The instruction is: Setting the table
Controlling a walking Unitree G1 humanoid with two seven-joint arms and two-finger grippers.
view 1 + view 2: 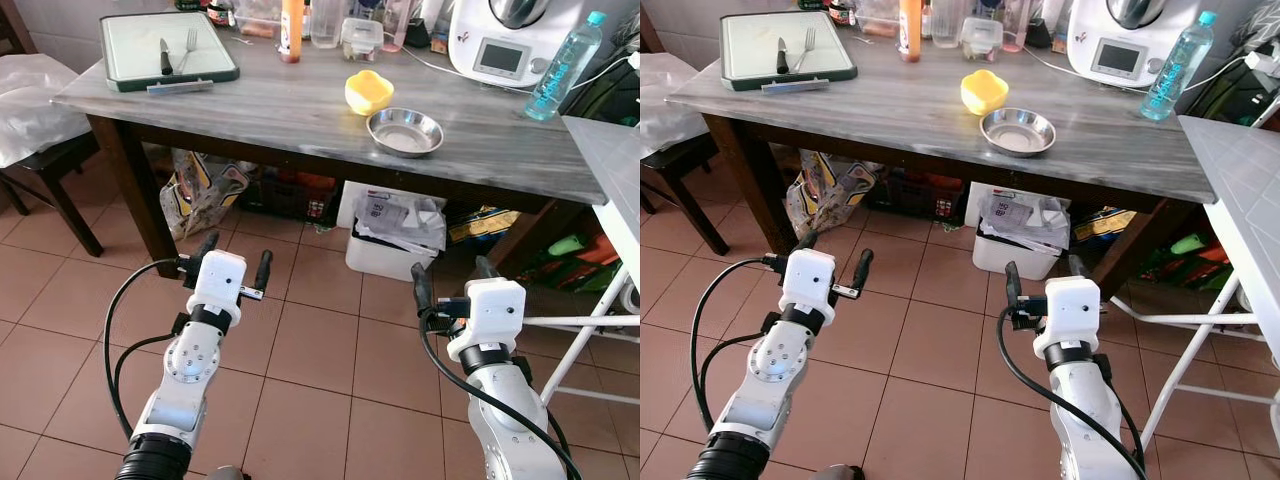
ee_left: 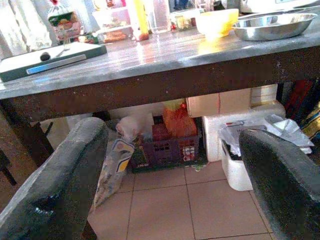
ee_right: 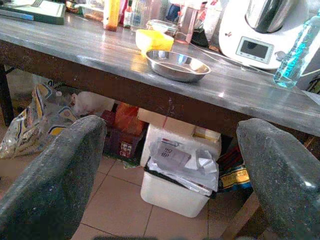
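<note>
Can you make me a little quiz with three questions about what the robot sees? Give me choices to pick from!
1. Where is the metal bowl?
A. On the floor
B. On the table near its front edge, beside the yellow bowl
C. On the cutting board

2. What lies on the cutting board?
A. A knife and a fork
B. Two spoons
C. A cup

3. How are the fingers of the left gripper and the right gripper?
A. Both open, holding nothing
B. Both shut on a plate
C. One holds the water bottle

Answers:
1. B: the metal bowl sits on the grey table, just in front of the yellow one.
2. A: a black-handled knife and a fork lie side by side.
3. A: both wrist views show a wide gap between the fingers.
</note>
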